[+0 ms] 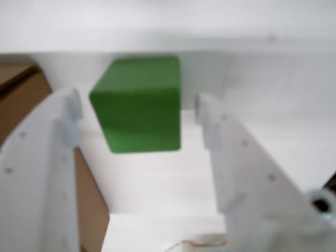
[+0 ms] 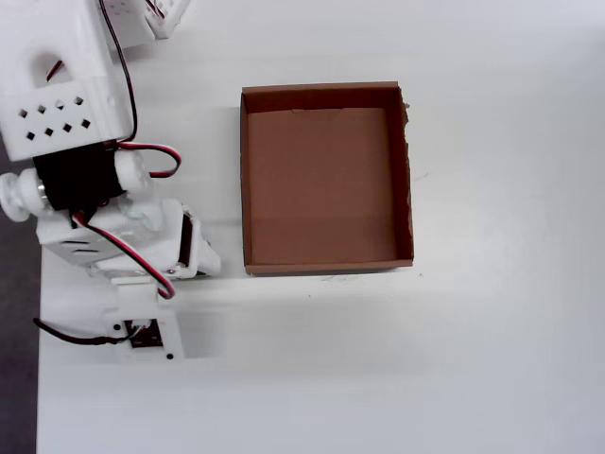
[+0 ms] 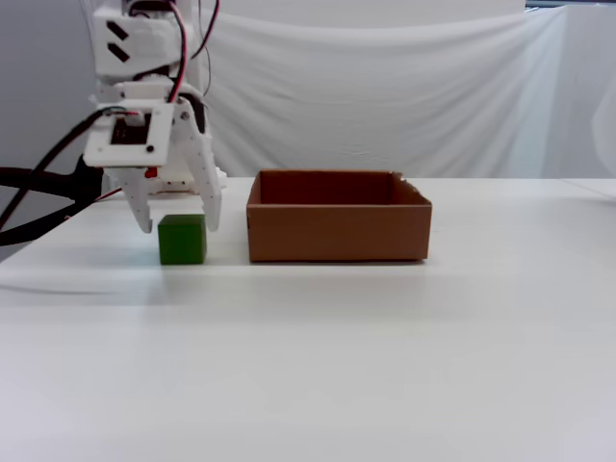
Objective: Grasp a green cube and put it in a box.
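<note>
One green cube (image 3: 182,239) sits left of the box in the fixed view. One brown cardboard box (image 3: 339,229). One white robot arm with one gripper (image 3: 179,226) above the cube.

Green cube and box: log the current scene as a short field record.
green cube: on the table, left of the box in the fixed view, apart from it
box: brown cardboard, open top, empty in the overhead view
gripper: open, just above the cube
fingers: one on each side of the cube, not touching in the wrist view
cube in overhead view: hidden under the arm
task state: cube not yet grasped
</note>
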